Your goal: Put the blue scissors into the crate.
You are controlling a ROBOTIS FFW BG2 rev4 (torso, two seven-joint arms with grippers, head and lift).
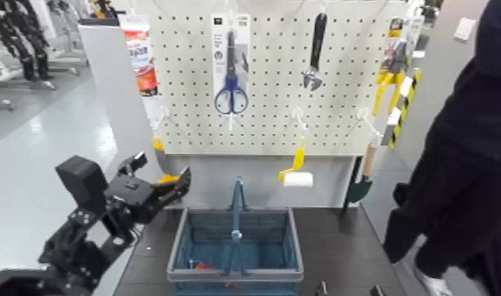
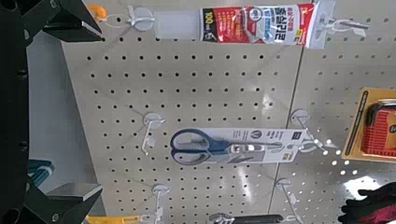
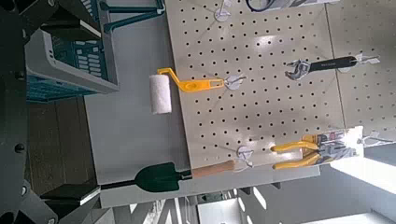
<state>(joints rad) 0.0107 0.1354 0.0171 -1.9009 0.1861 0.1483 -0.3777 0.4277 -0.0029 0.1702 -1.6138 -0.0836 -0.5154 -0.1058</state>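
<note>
head view: blue-looped scissors (image 1: 231, 93), wht card (image 1: 218, 55); l gripper (image 1: 165, 166) spread nr crate (image 1: 236, 275); r gripper (image 1: 350, 290) spread, btm.

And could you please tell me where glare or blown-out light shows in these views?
Left wrist view: bright glare at the pegboard's edge beside the dark gloves; right wrist view: a blown-out white strip beyond the yellow-handled pliers; head view: soft reflections on the pale glossy floor.
</note>
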